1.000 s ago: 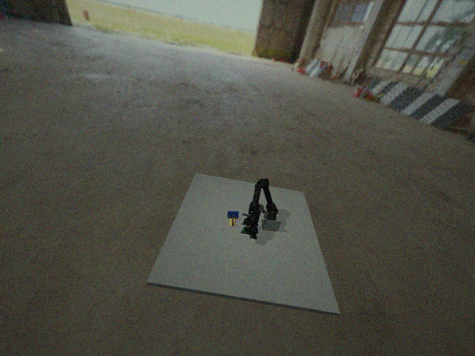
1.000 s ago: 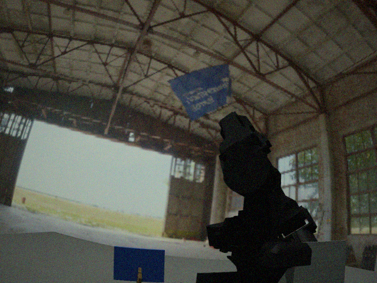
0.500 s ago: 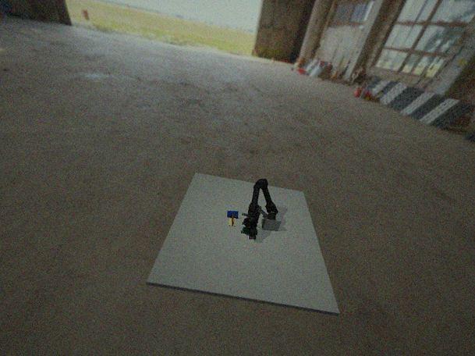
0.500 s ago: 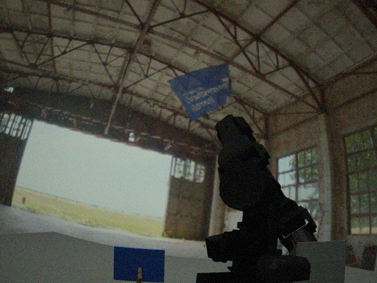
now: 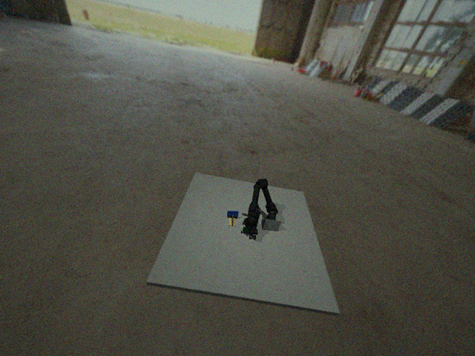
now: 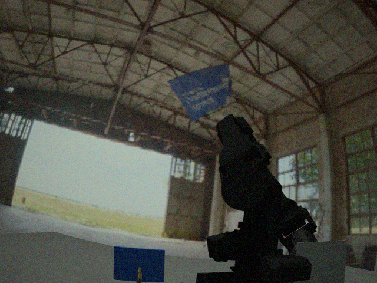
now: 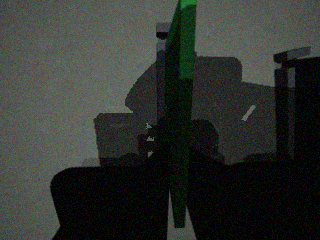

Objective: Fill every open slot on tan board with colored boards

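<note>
The tan board [image 5: 232, 221] [image 6: 139, 275] stands left of the arm, small in the top view and edge-on in the exterior view. A blue board [image 5: 232, 213] [image 6: 139, 259] stands upright and crosswise at its far end. Its other slots are too small to tell. My gripper [image 5: 248, 231] [image 7: 171, 147] is low, right of the tan board, shut on a green board [image 5: 245, 229] [image 7: 187, 45]. The green board is upright and nearly edge-on between the fingers in the wrist view. Its notch is hidden, and whether it still sits in its holder cannot be told.
Thin upright grey-edged pieces stand left [image 7: 161, 75] and right [image 7: 285, 110] of the green board in the wrist view. A grey plate [image 5: 271, 224] [image 6: 322, 259] stands by the arm's base. The pale table [image 5: 233, 269] lies beneath, with the arm's shadow on it.
</note>
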Motion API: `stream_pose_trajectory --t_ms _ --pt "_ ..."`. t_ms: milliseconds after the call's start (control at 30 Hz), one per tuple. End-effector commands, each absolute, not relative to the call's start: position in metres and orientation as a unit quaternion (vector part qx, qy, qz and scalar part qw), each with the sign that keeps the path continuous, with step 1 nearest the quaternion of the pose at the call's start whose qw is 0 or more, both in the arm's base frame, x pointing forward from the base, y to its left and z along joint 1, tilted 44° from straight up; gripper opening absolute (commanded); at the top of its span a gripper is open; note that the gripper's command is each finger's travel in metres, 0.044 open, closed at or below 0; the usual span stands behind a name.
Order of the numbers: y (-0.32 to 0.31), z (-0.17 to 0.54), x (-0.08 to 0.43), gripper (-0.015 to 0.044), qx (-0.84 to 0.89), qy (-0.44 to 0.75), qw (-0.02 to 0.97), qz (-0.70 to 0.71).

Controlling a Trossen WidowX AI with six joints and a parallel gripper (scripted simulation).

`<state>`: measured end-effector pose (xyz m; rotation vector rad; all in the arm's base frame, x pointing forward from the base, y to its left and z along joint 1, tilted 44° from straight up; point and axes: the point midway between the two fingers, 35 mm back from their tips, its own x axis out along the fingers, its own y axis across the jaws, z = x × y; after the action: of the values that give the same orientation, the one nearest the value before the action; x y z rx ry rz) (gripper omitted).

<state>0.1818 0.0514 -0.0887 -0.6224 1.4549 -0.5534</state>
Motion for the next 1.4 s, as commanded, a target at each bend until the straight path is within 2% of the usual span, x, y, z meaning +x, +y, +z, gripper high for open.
stream_pose_trajectory --t_ms 0,1367 --pt "0.056 -0.085 0.182 0.0000 -0.274 0.646 0.669 -0.246" --pt "0.112 -0.026 0.178 0.0000 -0.273 0.647 0.669 -0.244"
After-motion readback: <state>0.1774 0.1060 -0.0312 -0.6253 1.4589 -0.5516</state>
